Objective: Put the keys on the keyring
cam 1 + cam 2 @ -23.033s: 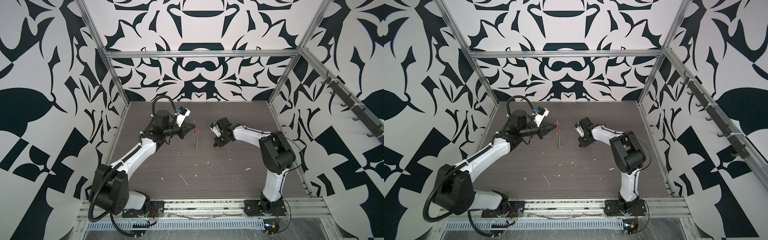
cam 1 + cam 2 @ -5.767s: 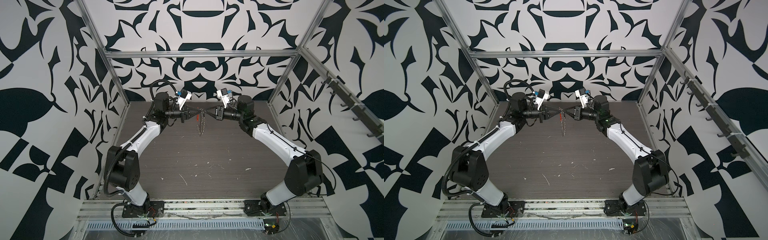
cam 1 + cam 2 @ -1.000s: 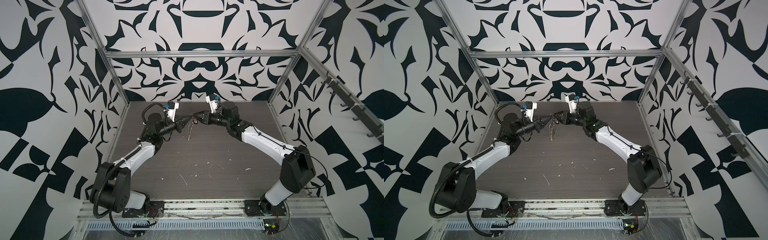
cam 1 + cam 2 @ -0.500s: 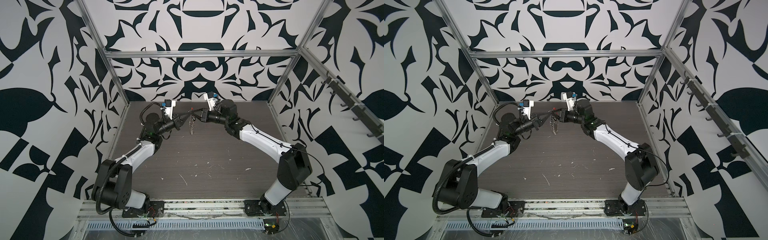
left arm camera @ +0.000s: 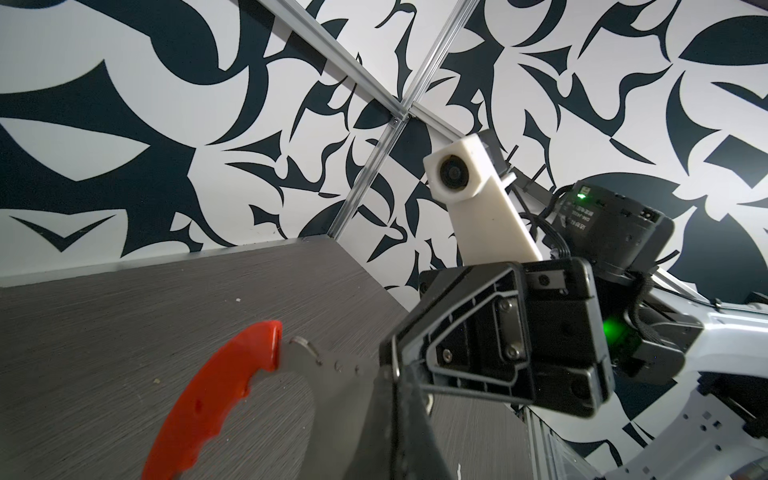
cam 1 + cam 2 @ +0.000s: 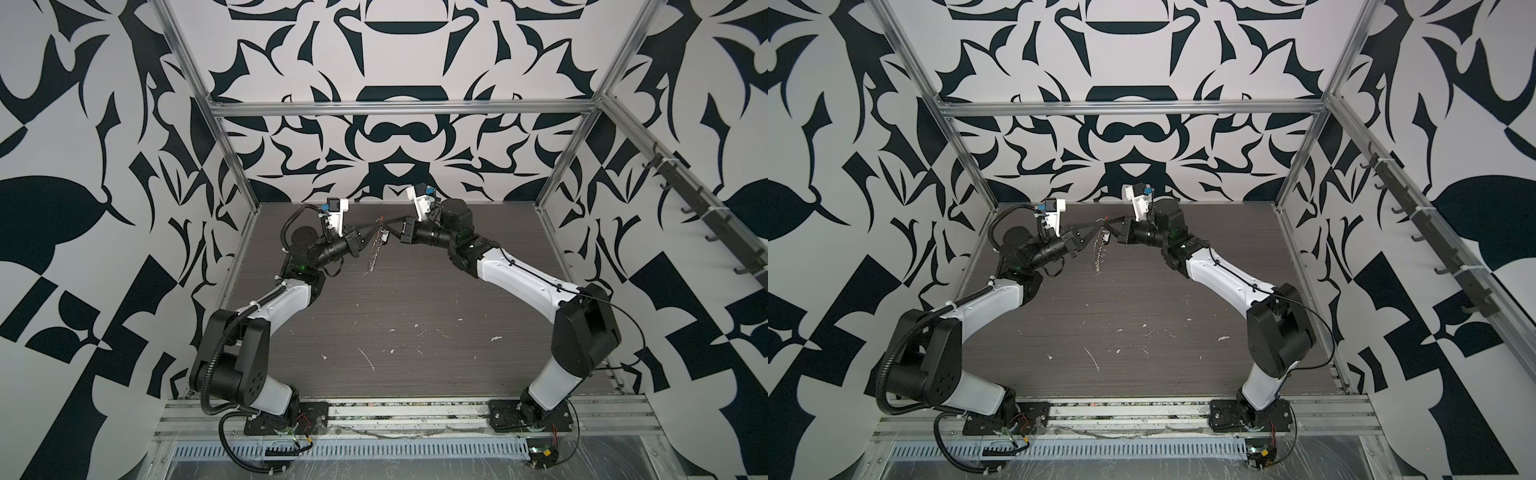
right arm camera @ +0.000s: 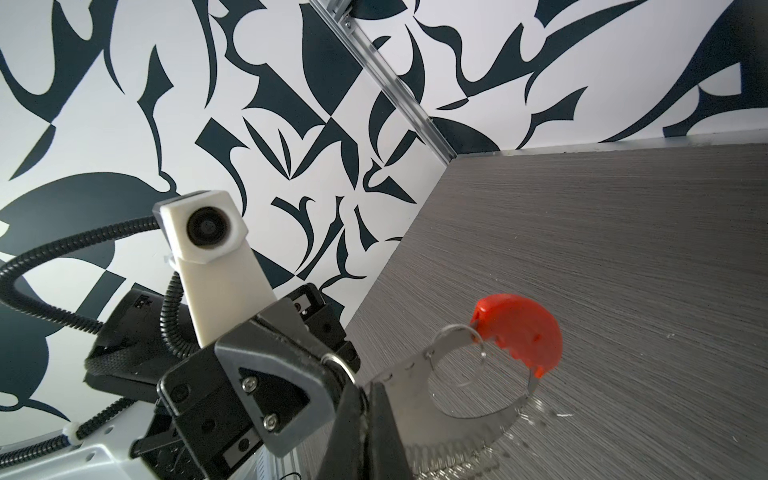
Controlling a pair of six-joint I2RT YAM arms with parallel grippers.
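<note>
Both grippers meet in mid-air over the back of the table. My left gripper [image 6: 376, 228] [image 5: 401, 419] looks shut on the end of the keychain's silver plate [image 5: 332, 395]. The plate carries a curved orange-red piece [image 5: 216, 399] [image 7: 519, 332]. My right gripper [image 6: 388, 228] [image 7: 366, 409] is shut at the same plate end, against the silver keyring [image 7: 341, 365]. A link chain [image 6: 374, 257] [image 6: 1097, 257] hangs below. Under the fingertips hangs a small dark-and-pale piece [image 6: 385, 237], possibly the keys but too small to tell. Neither wrist view shows it.
The grey table [image 6: 415, 311] has white scuffs and specks near its middle and front. Aluminium frame posts [image 6: 232, 166] stand at the back corners. A rail of hooks [image 6: 706, 208] runs along the right wall.
The right gripper's jaws have closed at the ring end of the keychain. The left gripper has risen slightly, the right one has risen much further to meet it, and the chain still hangs between them.
</note>
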